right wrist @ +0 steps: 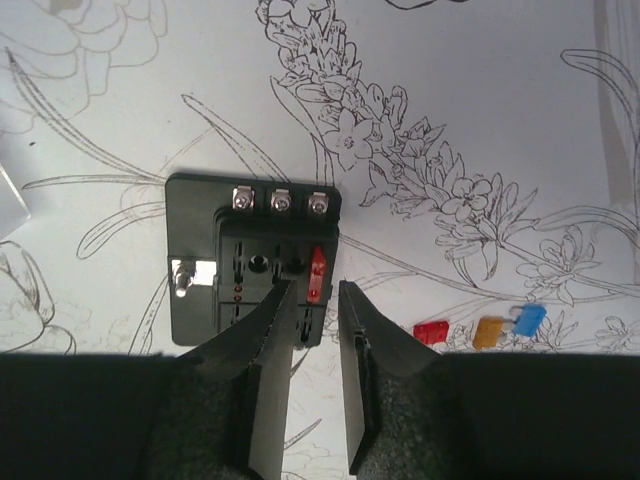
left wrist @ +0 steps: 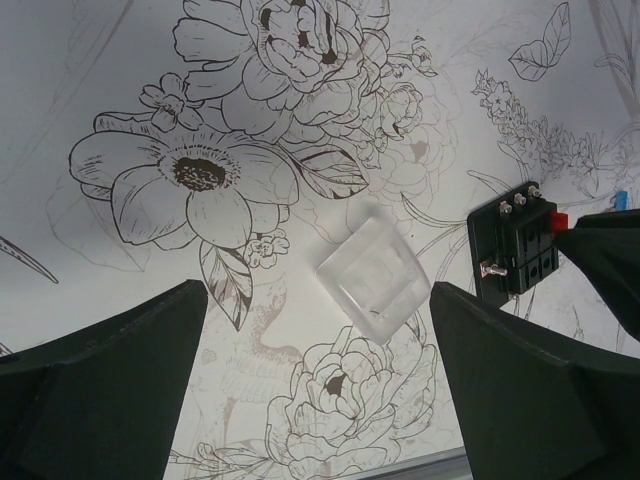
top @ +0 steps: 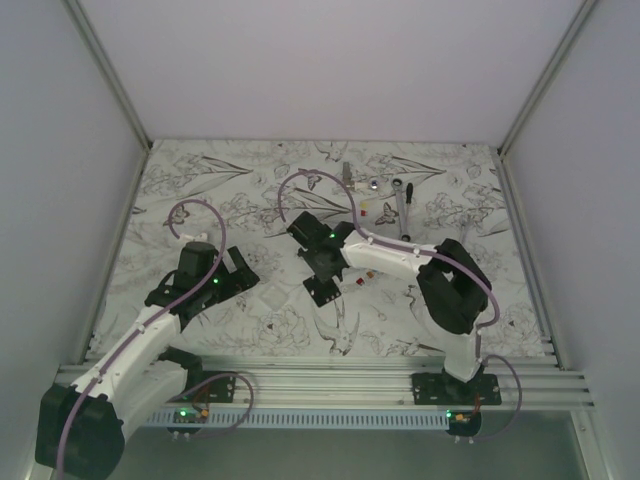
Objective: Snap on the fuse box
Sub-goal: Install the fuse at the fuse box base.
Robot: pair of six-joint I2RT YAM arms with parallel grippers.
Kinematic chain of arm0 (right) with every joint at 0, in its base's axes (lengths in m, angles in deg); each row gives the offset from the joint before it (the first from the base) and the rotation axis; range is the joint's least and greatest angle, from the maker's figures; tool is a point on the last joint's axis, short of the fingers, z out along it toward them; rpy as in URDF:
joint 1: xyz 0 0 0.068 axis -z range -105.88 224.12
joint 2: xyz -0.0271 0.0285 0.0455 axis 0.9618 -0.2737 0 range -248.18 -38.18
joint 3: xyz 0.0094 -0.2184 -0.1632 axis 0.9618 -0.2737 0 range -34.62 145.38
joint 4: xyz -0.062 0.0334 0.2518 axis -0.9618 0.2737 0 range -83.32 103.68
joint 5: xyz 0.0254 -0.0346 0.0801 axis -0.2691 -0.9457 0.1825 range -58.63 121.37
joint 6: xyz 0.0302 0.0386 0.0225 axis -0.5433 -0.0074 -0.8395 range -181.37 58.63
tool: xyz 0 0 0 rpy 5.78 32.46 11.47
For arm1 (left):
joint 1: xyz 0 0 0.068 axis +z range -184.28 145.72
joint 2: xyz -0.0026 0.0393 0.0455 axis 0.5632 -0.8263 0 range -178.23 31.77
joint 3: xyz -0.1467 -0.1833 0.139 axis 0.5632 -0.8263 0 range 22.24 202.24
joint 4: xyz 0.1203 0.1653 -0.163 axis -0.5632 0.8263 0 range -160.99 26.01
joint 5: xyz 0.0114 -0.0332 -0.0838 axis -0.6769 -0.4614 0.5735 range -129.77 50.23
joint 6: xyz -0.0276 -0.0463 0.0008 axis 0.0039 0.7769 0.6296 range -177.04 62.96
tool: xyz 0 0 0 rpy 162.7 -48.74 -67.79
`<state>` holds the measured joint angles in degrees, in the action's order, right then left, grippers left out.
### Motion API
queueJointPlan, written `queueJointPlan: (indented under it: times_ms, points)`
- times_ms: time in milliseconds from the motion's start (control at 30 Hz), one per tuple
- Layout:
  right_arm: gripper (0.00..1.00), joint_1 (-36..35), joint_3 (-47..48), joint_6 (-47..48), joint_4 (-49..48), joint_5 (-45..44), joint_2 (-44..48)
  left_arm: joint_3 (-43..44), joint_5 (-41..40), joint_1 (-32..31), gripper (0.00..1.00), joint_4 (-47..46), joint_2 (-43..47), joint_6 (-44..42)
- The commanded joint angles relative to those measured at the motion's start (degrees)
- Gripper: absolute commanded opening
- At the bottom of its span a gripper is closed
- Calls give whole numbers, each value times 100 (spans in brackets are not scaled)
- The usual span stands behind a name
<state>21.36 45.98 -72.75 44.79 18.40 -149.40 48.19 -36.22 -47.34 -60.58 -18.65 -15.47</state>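
Observation:
The fuse box [right wrist: 250,260] is a black square block lying flat on the flowered mat, with three screws along its far edge and one red fuse [right wrist: 317,275] seated in a slot. My right gripper [right wrist: 316,290] hovers just over its near right part, jaws a narrow gap apart with nothing between them. The box also shows at the right of the left wrist view [left wrist: 515,245] and in the top view [top: 322,290]. My left gripper [left wrist: 318,300] stands wide open above a clear square plastic cover [left wrist: 375,275], not touching it.
Loose red [right wrist: 431,332], yellow [right wrist: 489,331] and blue [right wrist: 529,319] fuses lie on the mat right of the box. A silver ratchet wrench [top: 403,205] and small metal parts [top: 373,184] lie at the back. White walls enclose the mat on three sides.

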Motion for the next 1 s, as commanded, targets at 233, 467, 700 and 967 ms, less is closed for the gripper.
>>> queueJointPlan:
  times_ms: [233, 467, 700, 967]
  points:
    - [35, -51, -198, -153, -241, -23, 449, -82, 75, 34, 100, 30, 58, 85]
    - [25, -43, -171, -227, -319, -66, 250, -67, 93, 32, 100, 31, 41, 82]
    - [24, -30, -109, -269, -320, -108, 77, -64, 100, 37, 100, 15, 23, 83]
    - [18, -16, -96, -301, -321, -112, 17, -64, 111, 34, 100, 19, 32, 91]
